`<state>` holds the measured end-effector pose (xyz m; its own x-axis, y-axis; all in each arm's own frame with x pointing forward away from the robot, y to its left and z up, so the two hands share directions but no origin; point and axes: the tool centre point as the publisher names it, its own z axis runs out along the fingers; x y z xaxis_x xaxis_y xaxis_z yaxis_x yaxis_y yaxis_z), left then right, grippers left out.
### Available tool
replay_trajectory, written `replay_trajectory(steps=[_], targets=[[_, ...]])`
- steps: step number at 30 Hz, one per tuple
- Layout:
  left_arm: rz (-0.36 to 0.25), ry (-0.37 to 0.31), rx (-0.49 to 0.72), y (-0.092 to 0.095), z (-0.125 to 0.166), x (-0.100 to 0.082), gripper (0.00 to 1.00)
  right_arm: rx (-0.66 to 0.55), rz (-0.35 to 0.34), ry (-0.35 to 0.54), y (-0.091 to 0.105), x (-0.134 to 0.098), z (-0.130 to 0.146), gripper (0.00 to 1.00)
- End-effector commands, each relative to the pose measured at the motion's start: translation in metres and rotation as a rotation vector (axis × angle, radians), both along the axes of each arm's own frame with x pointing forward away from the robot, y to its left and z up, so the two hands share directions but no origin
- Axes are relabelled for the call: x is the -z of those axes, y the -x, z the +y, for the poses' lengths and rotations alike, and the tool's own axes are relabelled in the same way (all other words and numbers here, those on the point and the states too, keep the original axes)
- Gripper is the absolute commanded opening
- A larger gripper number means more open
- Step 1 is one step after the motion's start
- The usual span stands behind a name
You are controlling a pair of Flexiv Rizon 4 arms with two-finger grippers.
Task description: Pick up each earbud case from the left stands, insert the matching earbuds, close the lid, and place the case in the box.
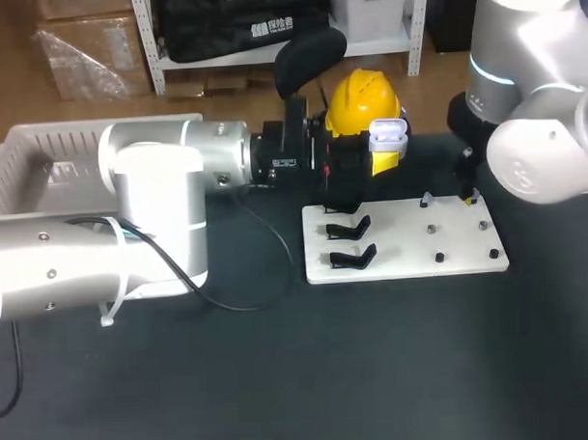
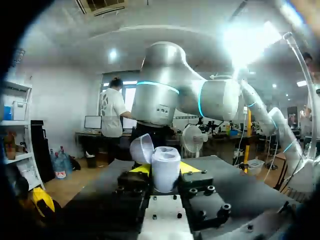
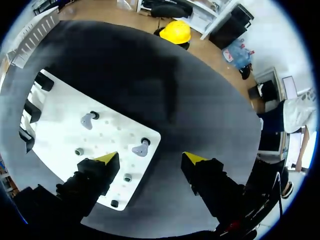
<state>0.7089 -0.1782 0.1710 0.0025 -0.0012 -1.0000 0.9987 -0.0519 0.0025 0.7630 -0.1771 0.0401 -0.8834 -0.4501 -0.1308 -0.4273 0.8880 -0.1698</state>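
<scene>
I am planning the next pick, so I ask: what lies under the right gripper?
Under the open right gripper lie a corner of the white board and the dark table. Two grey earbuds sit on the board. One finger hides part of the board's edge.

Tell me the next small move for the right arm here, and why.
Probably lower the right gripper and centre it on the nearer grey earbud on the white board. Its fingers are open and empty, and that earbud lies just ahead of them. The left gripper holds the earbud case with its lid open, apparently ready to receive it.
</scene>
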Motion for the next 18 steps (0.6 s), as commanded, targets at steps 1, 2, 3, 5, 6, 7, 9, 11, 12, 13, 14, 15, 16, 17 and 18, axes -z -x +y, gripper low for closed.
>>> replay_trajectory(steps=[1, 2, 3, 5, 6, 7, 9, 11, 12, 13, 14, 15, 16, 17, 18], targets=[[-0.001, 0.002, 0.001, -0.001, -0.0004, 0.0005, 0.0, 0.005, 0.015, 0.004, -0.0063, 0.0037, 0.004, 0.7], [-0.001, 0.002, 0.001, -0.001, -0.0004, 0.0005, 0.0, 0.004, 0.017, 0.004, -0.0064, 0.0042, 0.0049, 0.69], [-0.001, 0.002, 0.001, -0.001, -0.0004, 0.0005, 0.0, 0.004, 0.022, 0.003, -0.0062, 0.0044, 0.0063, 0.69], [-0.001, 0.002, 0.001, -0.001, -0.0004, 0.0005, 0.0, 0.003, 0.028, 0.003, -0.0053, 0.004, 0.0086, 0.68], [-0.001, 0.002, 0.001, -0.001, -0.0004, 0.0005, 0.0, 0.002, 0.03, 0.003, -0.0062, 0.0054, 0.0084, 0.68], [-0.001, 0.002, 0.001, -0.001, -0.0004, 0.0005, 0.0, 0.001, 0.036, 0.007, -0.0072, 0.0067, 0.008, 0.7], [-0.001, 0.002, 0.001, -0.001, -0.0004, 0.0005, 0.0, 0.003, 0.046, 0.01, -0.0085, 0.0092, 0.0081, 0.78], [-0.001, 0.002, 0.001, -0.001, -0.0004, 0.0005, 0.0, 0.005, 0.047, 0.009, -0.009, 0.0102, 0.0083, 0.73], [-0.001, 0.002, 0.001, -0.001, -0.0004, 0.0005, 0.0, 0.008, 0.049, 0.011, -0.0093, 0.0105, 0.0083, 0.66], [-0.001, 0.002, 0.001, -0.001, -0.0004, 0.0005, 0.0, 0.01, 0.048, 0.01, -0.009, 0.0104, 0.0092, 0.59], [-0.001, 0.002, 0.001, -0.001, -0.0004, 0.0005, 0.0, 0.011, 0.049, 0.01, -0.0085, 0.0102, 0.0101, 0.54], [-0.001, 0.002, 0.001, -0.001, -0.0004, 0.0005, 0.0, 0.012, 0.05, 0.01, -0.0082, 0.0103, 0.0109, 0.52], [-0.001, 0.002, 0.001, -0.001, -0.0004, 0.0005, 0.0, 0.012, 0.051, 0.01, -0.0082, 0.0105, 0.0115, 0.51], [-0.001, 0.002, 0.001, -0.001, -0.0004, 0.0005, 0.0, 0.012, 0.052, 0.012, -0.0082, 0.0107, 0.012, 0.49], [-0.001, 0.002, 0.001, -0.001, -0.0004, 0.0005, 0.0, 0.012, 0.053, 0.013, -0.0082, 0.0108, 0.0121, 0.49]])
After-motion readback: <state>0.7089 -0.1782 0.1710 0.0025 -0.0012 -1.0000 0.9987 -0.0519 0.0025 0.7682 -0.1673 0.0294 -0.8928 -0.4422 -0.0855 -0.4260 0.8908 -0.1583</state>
